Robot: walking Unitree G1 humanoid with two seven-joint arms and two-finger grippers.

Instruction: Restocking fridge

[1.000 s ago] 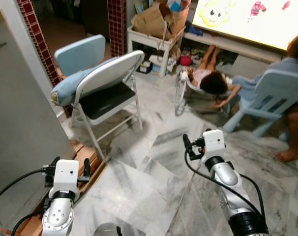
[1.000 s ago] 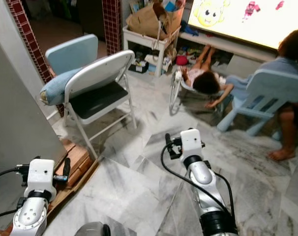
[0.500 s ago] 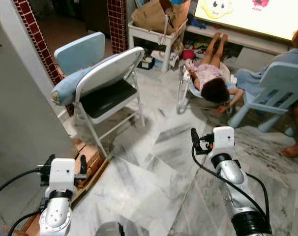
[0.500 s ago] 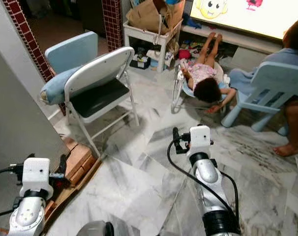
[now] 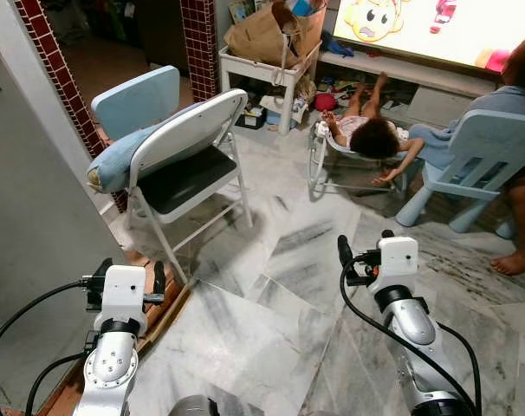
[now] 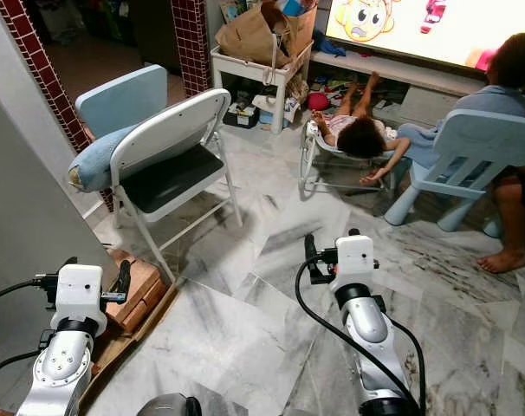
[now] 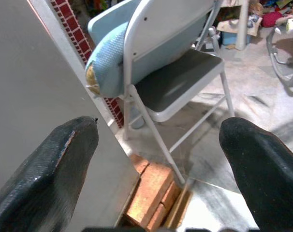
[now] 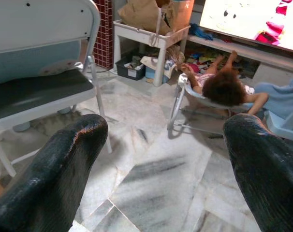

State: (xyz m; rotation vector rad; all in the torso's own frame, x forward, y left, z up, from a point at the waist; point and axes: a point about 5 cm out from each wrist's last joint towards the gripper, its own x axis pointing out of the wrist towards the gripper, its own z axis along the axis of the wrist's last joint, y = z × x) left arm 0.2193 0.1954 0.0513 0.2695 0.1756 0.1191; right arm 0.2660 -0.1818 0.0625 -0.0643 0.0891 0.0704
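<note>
**Both grippers held empty beside the fridge; view shifted, child moved**

Left gripper (image 5: 125, 277): fingers spread wide, nothing held, seen low on the left next to the grey fridge (image 5: 29, 225) wall. Between its fingers (image 7: 50, 169) in the wrist view, the fridge side, a stack of bricks (image 7: 151, 198) at its foot and the folding chair (image 5: 186, 156) are seen.

Right gripper (image 5: 365, 256): fingers likewise parted and empty, held over the marble floor (image 5: 262, 295). Its fingertips (image 8: 59, 169) frame the floor and a child (image 8: 224, 87) lying in a bouncer seat.

The fridge door is shut as far as can be seen; no stock items are noted in view.

Against the picture half a second ago: the whole scene is shifted, so camera motion is assumed. Both grippers are kept apart as before, at much the same place in the frame. The child is lying differently, legs now bent and apart. A different cartoon face is displayed on the screen (image 5: 436, 26).

Farther out: a blue cushion (image 5: 115, 156) draped on the chair, a paper bag (image 5: 267, 35) on a white table, a seated person on a pale blue chair (image 5: 479, 156).
</note>
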